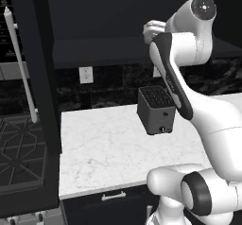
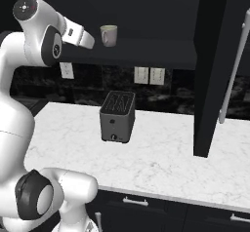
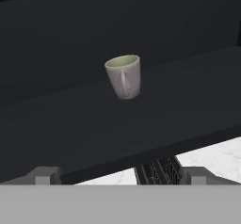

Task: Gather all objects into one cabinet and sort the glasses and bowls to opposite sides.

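On the shelf: the grey mug [image 2: 109,35] stands upright on the dark shelf [image 2: 146,50] of the open cabinet [image 2: 210,70], well back from the front edge, alone on that stretch.
Mug handle: in the hand view the mug [image 3: 124,76] shows a pale ridge down its near face, probably the handle turned toward the camera; too small to be sure.
Jaws: released and spread wide, holding nothing; the gripper [image 3: 120,175] has a fingertip [image 3: 44,175] at each side of the lower edge of the hand view, and the mug sits between and beyond them, apart.
Arm: raised to shelf height, the hand [image 2: 78,35] level with the mug and just beside it in the right view, pointing straight at it, which suits a sideways approach over the shelf.
Door: the cabinet door [image 1: 35,68] stands swung out with its long bar handle [image 1: 19,63] showing, leaving the shelf open to reach.
Bench: white marbled bench [image 2: 161,153] below, carrying a dark toaster [image 2: 117,116] directly under the working area, clear of the arm.
Step, as I judge it: lining up on the mug, either to take it or to leave it there; which one the pictures do not tell.
Next move needs: a straight advance with the handle kept out of the pinch.
Risk: nudging the mug deeper or tipping it.
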